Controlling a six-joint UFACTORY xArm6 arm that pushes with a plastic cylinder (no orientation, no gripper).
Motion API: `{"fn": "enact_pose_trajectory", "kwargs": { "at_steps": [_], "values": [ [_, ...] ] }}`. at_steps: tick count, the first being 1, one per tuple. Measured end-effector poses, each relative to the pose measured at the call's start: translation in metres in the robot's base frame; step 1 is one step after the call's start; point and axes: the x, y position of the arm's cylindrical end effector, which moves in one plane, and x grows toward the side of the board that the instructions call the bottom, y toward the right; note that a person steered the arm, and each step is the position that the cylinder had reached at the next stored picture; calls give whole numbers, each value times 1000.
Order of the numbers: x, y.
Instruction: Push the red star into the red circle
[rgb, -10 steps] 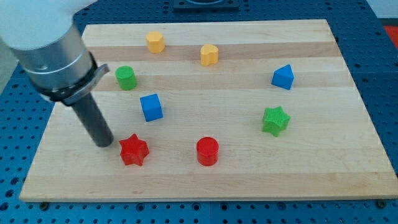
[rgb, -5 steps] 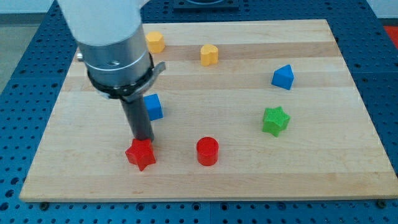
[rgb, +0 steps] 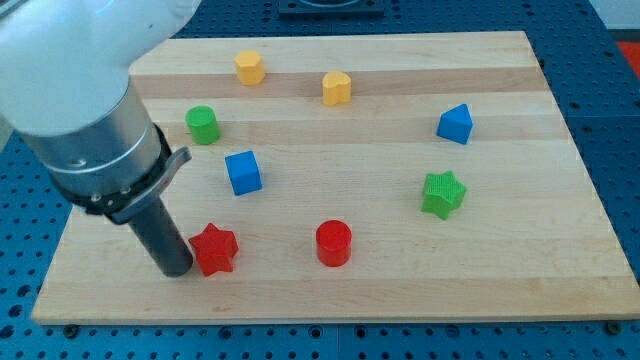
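The red star lies near the board's bottom edge, left of centre. The red circle stands to its right, about a block's width and more away. My tip rests on the board just left of the red star, touching or nearly touching its left side. The dark rod rises up and to the left into the large grey arm, which covers the board's left part.
A blue cube sits above the red star. A green cylinder is at the upper left, two yellow blocks near the top, a blue block at right and a green star below it. The wooden board ends just below the red pieces.
My tip was left of the star, swung to its top side, and is now back at its lower left. The red star shifted slightly down and right, then slightly left.
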Motion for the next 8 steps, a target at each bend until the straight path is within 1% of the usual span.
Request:
{"fn": "enact_pose_trajectory", "kwargs": {
  "at_steps": [2,7,8],
  "values": [
    [-6,-29],
    [-8,-18],
    [-9,-7]
  ]
}}
